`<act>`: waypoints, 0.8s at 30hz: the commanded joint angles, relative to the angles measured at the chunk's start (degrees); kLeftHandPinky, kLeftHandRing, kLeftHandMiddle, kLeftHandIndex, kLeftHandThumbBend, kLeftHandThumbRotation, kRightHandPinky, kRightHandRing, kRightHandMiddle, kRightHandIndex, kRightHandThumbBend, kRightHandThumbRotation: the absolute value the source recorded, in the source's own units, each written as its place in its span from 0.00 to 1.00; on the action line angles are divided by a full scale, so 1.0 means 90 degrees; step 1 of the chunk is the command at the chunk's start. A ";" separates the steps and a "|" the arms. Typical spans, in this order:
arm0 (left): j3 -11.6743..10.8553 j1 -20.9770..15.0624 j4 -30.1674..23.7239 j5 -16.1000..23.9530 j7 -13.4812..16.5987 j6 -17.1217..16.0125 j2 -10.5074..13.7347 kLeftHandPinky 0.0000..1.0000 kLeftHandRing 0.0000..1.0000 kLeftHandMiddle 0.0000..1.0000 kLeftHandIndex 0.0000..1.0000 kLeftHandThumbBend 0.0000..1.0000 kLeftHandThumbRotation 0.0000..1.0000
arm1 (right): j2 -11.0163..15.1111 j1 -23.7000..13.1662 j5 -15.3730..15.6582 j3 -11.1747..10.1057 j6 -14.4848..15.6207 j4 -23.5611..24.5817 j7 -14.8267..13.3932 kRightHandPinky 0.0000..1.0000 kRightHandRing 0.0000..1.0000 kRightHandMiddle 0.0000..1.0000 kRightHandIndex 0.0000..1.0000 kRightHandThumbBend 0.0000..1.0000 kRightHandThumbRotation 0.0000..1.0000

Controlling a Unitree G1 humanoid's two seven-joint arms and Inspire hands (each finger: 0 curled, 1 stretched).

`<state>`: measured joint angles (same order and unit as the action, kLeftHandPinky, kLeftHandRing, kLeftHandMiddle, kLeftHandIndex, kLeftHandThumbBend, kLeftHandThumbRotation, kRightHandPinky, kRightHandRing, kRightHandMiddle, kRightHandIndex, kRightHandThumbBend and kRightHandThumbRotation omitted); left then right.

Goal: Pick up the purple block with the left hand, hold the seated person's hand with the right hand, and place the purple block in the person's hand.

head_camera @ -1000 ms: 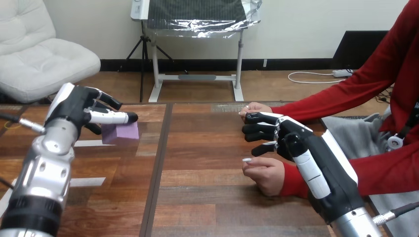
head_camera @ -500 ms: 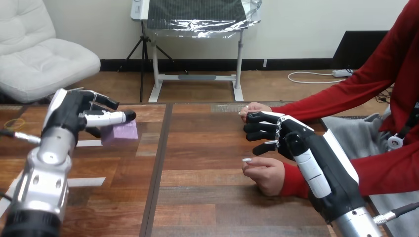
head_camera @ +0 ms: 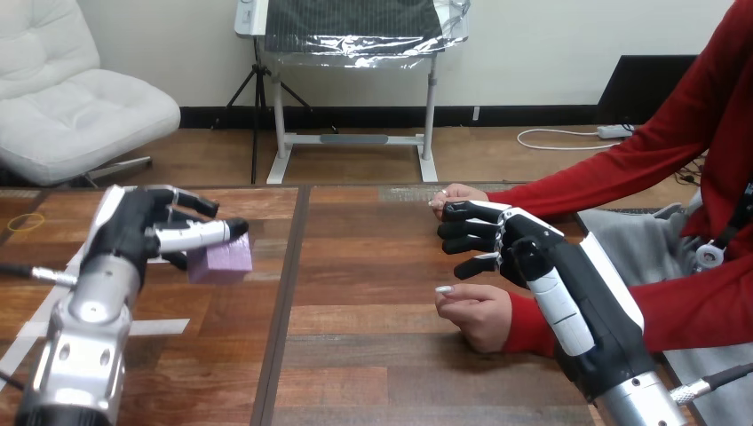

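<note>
Frame left: left hand [head_camera: 133, 232] pinches the purple block [head_camera: 222, 260], judged light and stiff, best gripped across opposite flat faces; right hand [head_camera: 513, 244], centre right, loosely spread, empty

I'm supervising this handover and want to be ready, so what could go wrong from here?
One: the left hand pinches the purple block only near its top, so it may slip while crossing. Two: the right hand sits between the person's nearer hand and the person's farther hand, holding neither, and both are curled, so there is no open palm for the block.
</note>
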<state>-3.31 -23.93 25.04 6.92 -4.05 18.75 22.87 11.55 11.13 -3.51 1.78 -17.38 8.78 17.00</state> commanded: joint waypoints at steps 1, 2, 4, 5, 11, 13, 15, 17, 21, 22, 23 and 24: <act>-0.0212 -0.0077 -0.0402 -0.0167 0.0073 -0.0331 -0.0071 0.33 0.40 0.45 0.48 0.61 0.00 | 0.0014 -0.0461 0.0015 -0.0100 -0.0165 0.0017 -0.0064 0.61 0.72 0.74 0.75 0.79 1.00; -0.0224 -0.0058 -0.0415 -0.0191 0.0065 -0.0339 -0.0081 0.33 0.39 0.45 0.48 0.61 0.00 | 0.0010 -0.0465 0.0015 -0.0101 -0.0175 0.0005 -0.0067 0.61 0.72 0.74 0.75 0.79 1.00; -0.0271 -0.0009 -0.0431 -0.0269 0.0045 -0.0391 -0.0113 0.32 0.39 0.45 0.48 0.60 0.00 | -0.0002 -0.0470 0.0021 -0.0103 -0.0188 -0.0009 -0.0080 0.61 0.72 0.73 0.75 0.79 1.00; -0.0297 0.0013 -0.0434 -0.0311 0.0035 -0.0426 -0.0129 0.32 0.39 0.45 0.48 0.60 0.00 | -0.0008 -0.0469 0.0026 -0.0104 -0.0192 -0.0011 -0.0089 0.61 0.72 0.73 0.74 0.79 1.00; -0.0460 0.0148 -0.0501 -0.0606 -0.0008 -0.0531 -0.0270 0.31 0.37 0.43 0.47 0.59 0.00 | -0.0011 -0.0481 0.0074 -0.0106 -0.0240 -0.0049 -0.0123 0.61 0.71 0.73 0.74 0.79 1.00; -0.0481 0.0197 -0.0521 -0.0681 -0.0032 -0.0579 -0.0299 0.30 0.36 0.43 0.47 0.59 0.00 | 0.0001 -0.0487 0.0103 -0.0108 -0.0292 -0.0080 -0.0131 0.61 0.71 0.73 0.74 0.78 1.00; -0.0505 0.0231 -0.0516 -0.0761 -0.0067 -0.0641 -0.0319 0.30 0.36 0.42 0.47 0.58 0.00 | 0.0010 -0.0492 0.0129 -0.0109 -0.0338 -0.0106 -0.0140 0.61 0.71 0.73 0.74 0.77 1.00; -0.0514 0.0267 -0.0549 -0.0813 -0.0079 -0.0597 -0.0343 0.30 0.36 0.42 0.47 0.58 0.00 | 0.0018 -0.0505 0.0161 -0.0116 -0.0386 -0.0156 -0.0151 0.61 0.71 0.73 0.75 0.75 1.00; -0.0551 0.0326 -0.0626 -0.0918 -0.0098 -0.0543 -0.0393 0.30 0.36 0.42 0.47 0.58 0.00 | 0.0031 -0.0562 0.0225 -0.0135 -0.0477 -0.0268 -0.0179 0.62 0.72 0.74 0.75 0.71 1.00; -0.0562 0.0350 -0.0665 -0.0956 -0.0110 -0.0516 -0.0417 0.31 0.36 0.42 0.47 0.58 0.00 | 0.0044 -0.0587 0.0260 -0.0147 -0.0486 -0.0308 -0.0198 0.62 0.72 0.74 0.75 0.71 1.00; -0.0569 0.0365 -0.0692 -0.0978 -0.0119 -0.0496 -0.0432 0.31 0.36 0.42 0.47 0.58 0.00 | 0.0053 -0.0602 0.0282 -0.0154 -0.0490 -0.0333 -0.0211 0.63 0.72 0.74 0.75 0.70 1.00; -0.0574 0.0376 -0.0712 -0.0993 -0.0125 -0.0482 -0.0441 0.31 0.36 0.42 0.47 0.58 0.00 | 0.0059 -0.0613 0.0298 -0.0158 -0.0496 -0.0353 -0.0221 0.63 0.72 0.74 0.75 0.70 1.00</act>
<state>-7.42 -18.86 23.74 -0.65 -4.88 15.33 19.39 11.57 10.18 -1.42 1.71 -20.13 6.61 16.00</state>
